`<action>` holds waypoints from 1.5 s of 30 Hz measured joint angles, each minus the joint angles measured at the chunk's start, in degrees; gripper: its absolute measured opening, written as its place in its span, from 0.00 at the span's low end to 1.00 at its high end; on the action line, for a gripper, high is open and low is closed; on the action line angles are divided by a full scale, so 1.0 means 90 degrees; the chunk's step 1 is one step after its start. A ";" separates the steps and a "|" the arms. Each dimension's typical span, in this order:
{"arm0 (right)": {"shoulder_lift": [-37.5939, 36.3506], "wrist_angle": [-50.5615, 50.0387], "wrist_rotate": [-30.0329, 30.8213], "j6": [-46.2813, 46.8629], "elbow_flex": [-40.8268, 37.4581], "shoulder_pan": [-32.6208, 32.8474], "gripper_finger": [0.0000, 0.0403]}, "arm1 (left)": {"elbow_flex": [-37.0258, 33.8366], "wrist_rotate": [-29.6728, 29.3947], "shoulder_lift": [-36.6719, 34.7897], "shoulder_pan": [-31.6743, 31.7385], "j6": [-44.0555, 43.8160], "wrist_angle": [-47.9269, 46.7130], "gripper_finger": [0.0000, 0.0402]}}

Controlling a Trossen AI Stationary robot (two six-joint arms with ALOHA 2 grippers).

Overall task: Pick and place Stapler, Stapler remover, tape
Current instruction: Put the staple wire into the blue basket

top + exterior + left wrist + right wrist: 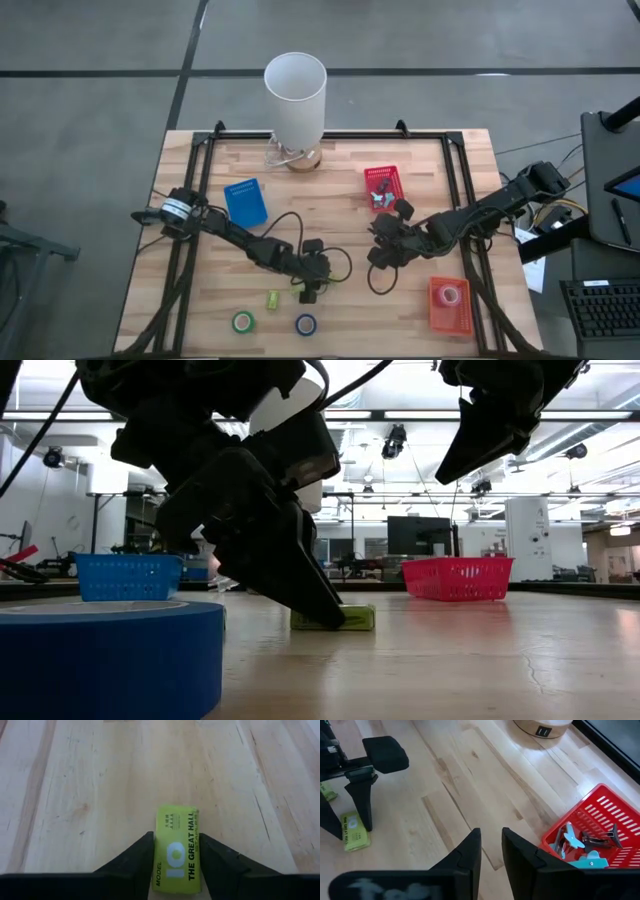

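Since the job is sorting desk things into baskets, most of what lies loose sits along the bottom edge of the high view. The blue tape roll lies flat there, with the green tape roll to its left; both look untouched and wait on the table.

Just above them, lower centre, the left gripper is down at the table over a small yellow-green box printed as staples. Its 2 fingers meet both long sides of the box, so it is gripped, though it lies flat on the wood. Taking it across its narrow width probably gives the surest hold. A second yellow-green piece lies loose just to the left.

Right of centre, the right gripper hangs above the table, fingers narrow with a slim gap, holding nothing. It seems to wait clear of the other arm.

At lower right an orange basket holds 1 pink tape roll, likely the tape's place. Farther up, a red basket holds pale blue and dark staple removers, and a blue basket stands at centre left. I cannot pick out a stapler. A white cylinder stands at top centre.
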 joint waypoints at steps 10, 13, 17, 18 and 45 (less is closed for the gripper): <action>-0.0002 -0.0004 -0.0007 -0.0002 0.0000 0.0000 0.17 | -0.0002 -0.0292 -0.0003 0.0005 -0.0044 -0.0011 0.32; -0.0001 -0.0005 -0.0007 -0.0002 0.0000 -0.0001 0.16 | -0.0002 -0.0336 -0.0021 0.0010 -0.0049 -0.0064 0.34; 0.0000 -0.0007 -0.0007 -0.0048 -0.0002 0.0001 0.15 | -0.0006 -0.0564 -0.0189 0.0024 -0.0052 -0.0417 0.32; 0.0000 -0.0012 -0.0007 -0.0046 -0.0002 0.0001 0.15 | -0.0011 -0.0670 -0.0262 0.0028 -0.0052 -0.0564 0.31; 0.0000 -0.0007 -0.0020 -0.0046 -0.0039 0.0000 0.15 | -0.0120 -0.3650 -0.3415 0.0039 -0.1065 -0.6390 0.32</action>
